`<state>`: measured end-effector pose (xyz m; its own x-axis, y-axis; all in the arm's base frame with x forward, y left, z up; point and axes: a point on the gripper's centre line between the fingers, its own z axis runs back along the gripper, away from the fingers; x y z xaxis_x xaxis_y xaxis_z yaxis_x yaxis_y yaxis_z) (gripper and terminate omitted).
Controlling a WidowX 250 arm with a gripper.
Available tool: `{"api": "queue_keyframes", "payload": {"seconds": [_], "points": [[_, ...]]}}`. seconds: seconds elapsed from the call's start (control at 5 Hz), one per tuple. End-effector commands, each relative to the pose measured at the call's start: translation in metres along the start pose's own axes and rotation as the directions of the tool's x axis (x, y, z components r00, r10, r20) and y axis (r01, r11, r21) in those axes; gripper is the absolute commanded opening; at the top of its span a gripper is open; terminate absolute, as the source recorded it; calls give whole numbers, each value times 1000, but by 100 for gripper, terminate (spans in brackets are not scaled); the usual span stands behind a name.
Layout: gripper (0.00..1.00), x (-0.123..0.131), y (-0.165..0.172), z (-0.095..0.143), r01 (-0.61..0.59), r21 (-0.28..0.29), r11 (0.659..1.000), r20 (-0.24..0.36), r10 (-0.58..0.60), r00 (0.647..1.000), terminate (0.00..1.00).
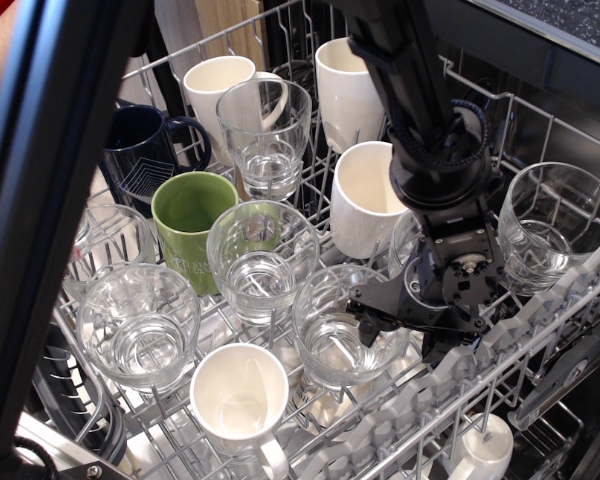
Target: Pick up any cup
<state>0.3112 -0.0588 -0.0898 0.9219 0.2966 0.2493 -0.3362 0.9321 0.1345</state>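
The cup I am over is a clear tumbler (408,258) in the dishwasher rack, right of the nearest white mug (363,197). Most of it shows, just left of my wrist. My gripper (406,338) points down over it, low in the rack, with its black fingers spread apart; I cannot tell whether they touch the glass. Other clear tumblers stand close by: one behind my wrist, one in the middle (260,255), one at front left (140,325) and one at far right (555,225).
The wire rack (540,130) also holds a green mug (190,215), a navy mug (145,145), white mugs at the back (220,85) (345,90) and front (240,400), and a taller glass (265,130). A dark bar (50,200) in the foreground blocks the left side.
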Motion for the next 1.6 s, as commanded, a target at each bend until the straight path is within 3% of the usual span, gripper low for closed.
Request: {"api": "queue_keyframes", "payload": {"seconds": [0.0,0.4,0.6,0.8,1.0,1.2,1.4], "points": [[0,19,-3,8,-25,-38,999,16,26,1000,0],[0,20,0,18,-22,-49,999,21,23,999,0],[0,24,2,38,-5,-34,999,51,7,999,0],[0,29,7,66,79,-17,997,125,-77,989,0],[0,36,8,96,157,5,988,121,-156,980,0],[0,34,6,127,158,31,987,112,-161,981,0],[0,36,6,155,190,77,979,54,-194,979,0]]}}
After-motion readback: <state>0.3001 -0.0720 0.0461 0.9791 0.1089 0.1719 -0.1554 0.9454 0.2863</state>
